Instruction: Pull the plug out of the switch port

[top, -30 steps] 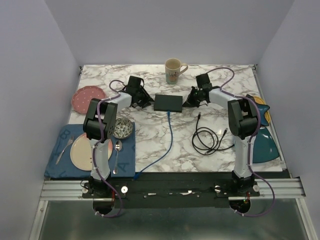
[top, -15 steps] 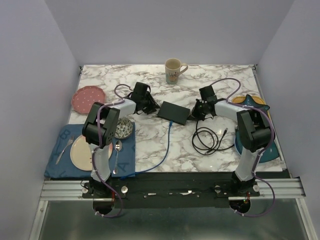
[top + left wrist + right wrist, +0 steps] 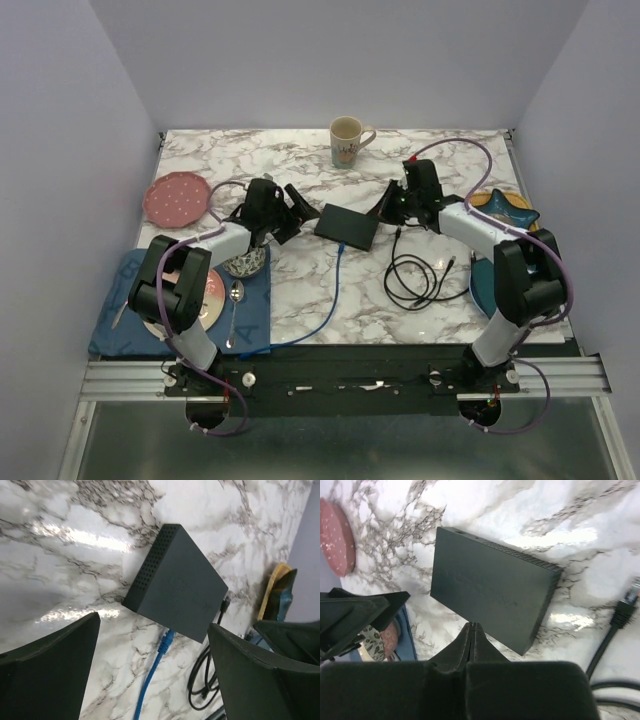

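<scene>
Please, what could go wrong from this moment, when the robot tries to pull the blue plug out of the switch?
1. Neither gripper holds the switch: the left gripper is open beside it, and the right gripper is shut on nothing. On the smooth marble table, a pull on the blue plug may only drag the switch along.
2. The loose black cable's plug lies close to the switch; the right gripper could snag it.

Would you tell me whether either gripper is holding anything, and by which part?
Nothing is held: the left gripper stands open with the switch beyond its jaws, and the right gripper is shut on nothing.
</scene>
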You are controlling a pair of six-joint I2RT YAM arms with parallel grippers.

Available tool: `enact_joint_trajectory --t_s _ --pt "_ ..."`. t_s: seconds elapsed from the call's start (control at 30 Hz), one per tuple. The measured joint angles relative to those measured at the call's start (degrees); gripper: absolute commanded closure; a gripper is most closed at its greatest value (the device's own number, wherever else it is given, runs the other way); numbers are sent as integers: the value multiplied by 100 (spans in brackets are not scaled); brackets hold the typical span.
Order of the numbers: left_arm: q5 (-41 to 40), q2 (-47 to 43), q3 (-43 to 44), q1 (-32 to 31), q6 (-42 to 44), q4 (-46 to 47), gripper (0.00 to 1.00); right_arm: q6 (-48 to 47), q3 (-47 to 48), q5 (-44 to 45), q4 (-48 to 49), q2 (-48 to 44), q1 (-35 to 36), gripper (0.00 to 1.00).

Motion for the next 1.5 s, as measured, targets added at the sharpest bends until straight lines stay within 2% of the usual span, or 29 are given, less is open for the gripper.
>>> enact_joint_trajectory --t_s 0.17,0.3,0.53,0.9,1.5 --pt "813 -11 -778 -105 -310 1222 12 177 -68 -911 656 680 0 98" --pt "1204 -11 -1163 -251 -492 2048 16 334 -129 -1272 907 1187 2 99" --pt "1438 111 -1287 -396 -636 2785 20 544 -129 -1593 1261 1471 2 99" --pt "1451 717 -1381 -511 -981 3213 25 748 -181 -1641 1521 1556 2 99" --pt "1443 1266 -1209 -686 -1270 3394 42 776 -197 -1633 1552 1558 2 99"
